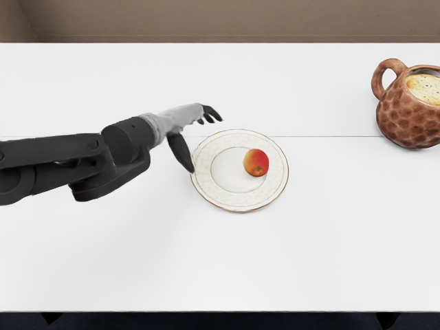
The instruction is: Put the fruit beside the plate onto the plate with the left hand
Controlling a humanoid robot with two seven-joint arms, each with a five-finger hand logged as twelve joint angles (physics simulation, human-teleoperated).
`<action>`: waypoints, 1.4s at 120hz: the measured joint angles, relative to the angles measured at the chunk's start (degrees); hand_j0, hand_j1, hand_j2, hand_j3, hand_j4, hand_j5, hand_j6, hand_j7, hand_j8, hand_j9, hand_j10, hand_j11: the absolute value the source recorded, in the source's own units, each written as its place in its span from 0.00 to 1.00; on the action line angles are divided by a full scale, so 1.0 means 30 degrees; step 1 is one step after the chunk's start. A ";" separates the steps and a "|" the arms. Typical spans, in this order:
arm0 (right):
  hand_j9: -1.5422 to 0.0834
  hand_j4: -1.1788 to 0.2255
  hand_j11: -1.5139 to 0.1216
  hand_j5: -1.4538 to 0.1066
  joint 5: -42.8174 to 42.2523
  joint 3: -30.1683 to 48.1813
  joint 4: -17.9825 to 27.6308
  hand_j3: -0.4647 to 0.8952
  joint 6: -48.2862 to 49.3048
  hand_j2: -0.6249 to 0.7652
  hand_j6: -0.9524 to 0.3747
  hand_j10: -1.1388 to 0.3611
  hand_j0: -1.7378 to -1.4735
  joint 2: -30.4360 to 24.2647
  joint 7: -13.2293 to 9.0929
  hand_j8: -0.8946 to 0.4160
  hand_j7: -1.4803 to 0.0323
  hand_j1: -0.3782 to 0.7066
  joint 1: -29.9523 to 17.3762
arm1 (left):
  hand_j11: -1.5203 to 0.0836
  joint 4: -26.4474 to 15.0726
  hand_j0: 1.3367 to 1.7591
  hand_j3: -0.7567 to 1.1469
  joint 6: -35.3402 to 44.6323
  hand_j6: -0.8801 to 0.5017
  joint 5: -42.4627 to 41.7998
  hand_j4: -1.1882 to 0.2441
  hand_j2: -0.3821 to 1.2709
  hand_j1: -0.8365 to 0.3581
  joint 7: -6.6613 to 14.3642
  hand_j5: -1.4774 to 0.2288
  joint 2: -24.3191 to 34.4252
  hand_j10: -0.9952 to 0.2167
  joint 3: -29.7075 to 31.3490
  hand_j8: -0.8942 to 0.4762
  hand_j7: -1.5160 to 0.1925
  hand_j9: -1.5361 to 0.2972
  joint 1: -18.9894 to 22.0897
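red-yellow fruit [256, 162]; white plate [273, 196] with gold rim; brown dimpled jug [407, 110]; white table [220, 254].

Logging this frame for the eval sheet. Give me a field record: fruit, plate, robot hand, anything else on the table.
fruit: red-yellow apple, lying on the plate, right of its centre
plate: white, patterned rim, mid-table
left robot hand: open, holding nothing, at the plate's left rim, apart from the apple
right robot hand: not in view
other: brown textured jug at right edge, yellowish contents, well apart from the plate
table: white
task state: fruit on plate, released
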 joint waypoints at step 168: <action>0.92 0.82 0.90 0.91 0.0003 0.0000 0.0000 0.34 0.0001 0.45 0.69 0.74 0.30 0.0000 0.0000 0.66 0.95 0.06 0.0000 | 0.74 1.2125 0.76 0.40 -1.5673 0.46 -1.8509 0.66 0.26 0.74 -0.1782 0.68 0.5907 0.62 -1.0117 0.47 0.70 0.66 0.7797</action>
